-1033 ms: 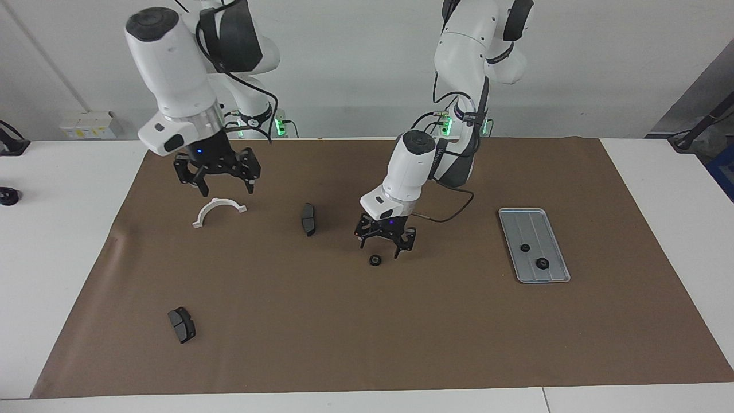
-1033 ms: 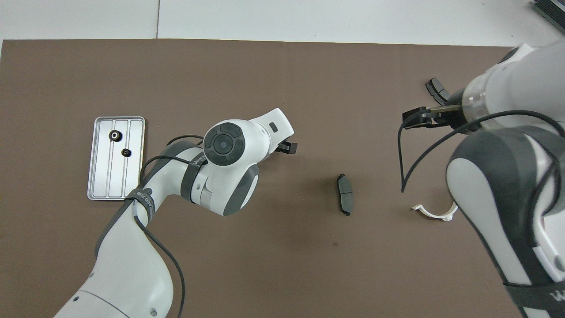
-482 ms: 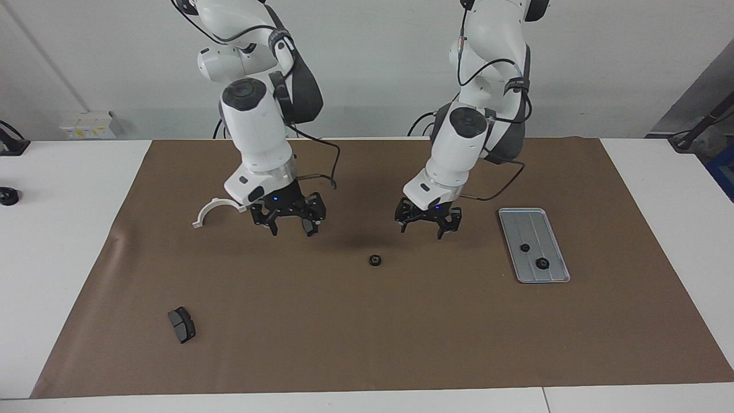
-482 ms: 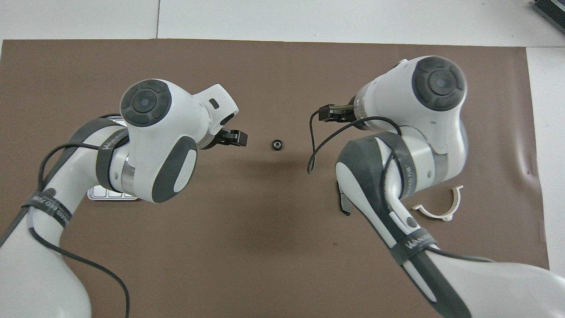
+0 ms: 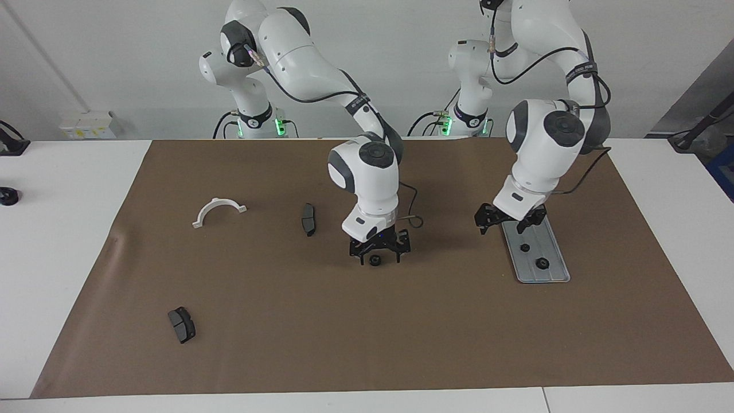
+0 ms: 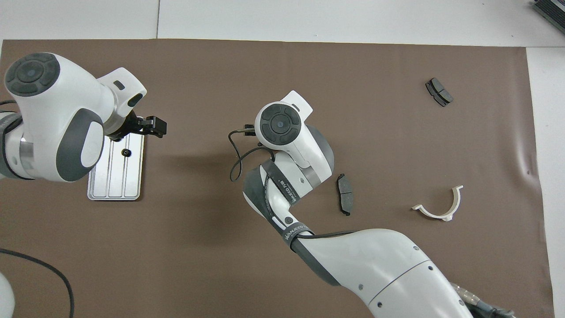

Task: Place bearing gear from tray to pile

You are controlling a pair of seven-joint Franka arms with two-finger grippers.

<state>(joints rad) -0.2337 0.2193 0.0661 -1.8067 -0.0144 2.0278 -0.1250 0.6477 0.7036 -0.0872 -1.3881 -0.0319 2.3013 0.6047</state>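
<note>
1. Reaching down toward the middle of the brown mat (image 5: 401,344), the right gripper (image 5: 379,256) stands with its fingers spread apart and holds nothing.
2. A small black gear (image 5: 375,261) lies flat on the mat between those two fingertips, below their level; neither fingertip touches it. In the overhead view the arm's wrist hides this gear.
3. The left gripper (image 5: 510,221) hangs high by the end of the metal tray (image 5: 553,275) that lies farther from the robots, with its fingers spread and empty.
4. The tray sits on the mat toward the left arm's end of the table, and two more small black gears (image 5: 524,248) (image 5: 542,263) rest on it, clear of the left gripper's fingers.
5. A white half-ring bracket (image 5: 218,210) lies toward the right arm's end of the table.
6. One dark brake pad (image 5: 308,218) lies between the bracket and the right gripper, near the gear on the mat.
7. A second brake pad (image 5: 182,324) lies farther from the robots than the bracket, well apart from the gear.
</note>
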